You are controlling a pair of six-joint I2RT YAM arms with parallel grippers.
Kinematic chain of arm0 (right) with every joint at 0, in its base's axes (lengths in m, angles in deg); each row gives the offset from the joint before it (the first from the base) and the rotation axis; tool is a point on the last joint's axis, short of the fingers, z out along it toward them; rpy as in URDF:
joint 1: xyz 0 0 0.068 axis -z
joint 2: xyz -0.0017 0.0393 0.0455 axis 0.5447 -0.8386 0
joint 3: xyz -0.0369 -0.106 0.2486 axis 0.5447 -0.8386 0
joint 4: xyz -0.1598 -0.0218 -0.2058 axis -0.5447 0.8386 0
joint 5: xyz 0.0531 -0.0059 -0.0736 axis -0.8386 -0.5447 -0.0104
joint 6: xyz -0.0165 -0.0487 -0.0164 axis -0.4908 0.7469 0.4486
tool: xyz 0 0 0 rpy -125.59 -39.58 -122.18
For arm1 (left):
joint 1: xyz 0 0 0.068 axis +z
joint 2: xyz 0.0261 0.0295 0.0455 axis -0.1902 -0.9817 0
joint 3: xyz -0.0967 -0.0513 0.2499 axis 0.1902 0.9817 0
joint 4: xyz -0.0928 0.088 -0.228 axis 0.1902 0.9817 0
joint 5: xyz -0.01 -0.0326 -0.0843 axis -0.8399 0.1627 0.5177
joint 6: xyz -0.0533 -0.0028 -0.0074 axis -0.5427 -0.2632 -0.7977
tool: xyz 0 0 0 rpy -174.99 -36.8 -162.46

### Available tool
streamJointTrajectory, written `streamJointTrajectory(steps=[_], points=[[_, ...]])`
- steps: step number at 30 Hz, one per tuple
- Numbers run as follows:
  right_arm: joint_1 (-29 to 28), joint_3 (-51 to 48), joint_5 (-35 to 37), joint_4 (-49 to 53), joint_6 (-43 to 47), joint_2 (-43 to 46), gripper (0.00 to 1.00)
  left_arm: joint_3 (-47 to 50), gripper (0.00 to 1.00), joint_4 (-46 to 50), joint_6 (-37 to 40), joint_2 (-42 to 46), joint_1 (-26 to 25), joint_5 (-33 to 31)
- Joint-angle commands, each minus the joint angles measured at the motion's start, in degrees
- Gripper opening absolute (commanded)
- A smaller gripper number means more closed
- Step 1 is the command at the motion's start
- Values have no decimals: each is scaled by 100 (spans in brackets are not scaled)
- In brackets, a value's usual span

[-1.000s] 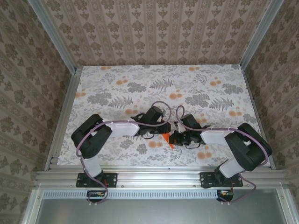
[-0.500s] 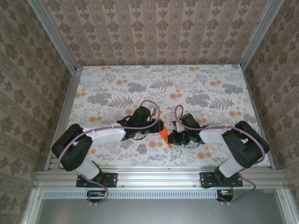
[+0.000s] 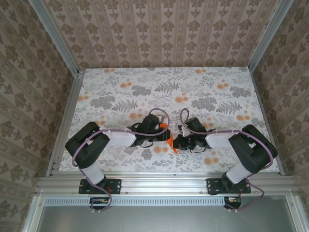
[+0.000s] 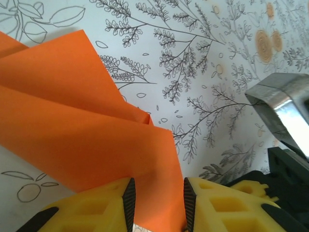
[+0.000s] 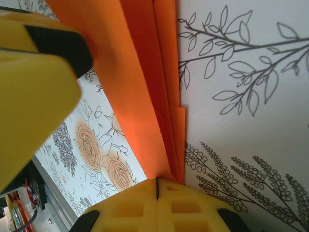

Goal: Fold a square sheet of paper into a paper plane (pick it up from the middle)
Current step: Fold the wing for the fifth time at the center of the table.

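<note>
Right claw (image 5: pixel 157 186) clamped shut on folded orange paper (image 5: pixel 140 87); left claw (image 4: pixel 158 195) part-open around its edge, by desk (image 3: pixel 217 87) front edge.

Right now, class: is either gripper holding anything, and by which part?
The right gripper pinches the folded paper by its layered end. The left gripper straddles another edge, jaws apart, not clamped.

A robot test cell in a lab: an aluminium-profile frame (image 3: pixel 54 36) boxes a floral-print table (image 3: pixel 207 87), wallpaper panels (image 3: pixel 159 34) close left, far and right, and the left arm (image 3: pixel 116 137) and right arm (image 3: pixel 222 140) are bolted to the near rail (image 3: pixel 164 183).
</note>
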Motion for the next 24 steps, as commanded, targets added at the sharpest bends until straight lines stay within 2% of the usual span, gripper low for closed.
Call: streamJointTrajectory(steps=[1,14,24], points=[[-28,-238,541,982,77,-277,5,-127,35,-301,112,-163,90,16],[-107,-310,306,1181,188,-270,3,-290,34,-383,389,-582,566,308],[-116,-337,326,1206,156,-271,3,-520,35,-291,772,-852,1128,859]])
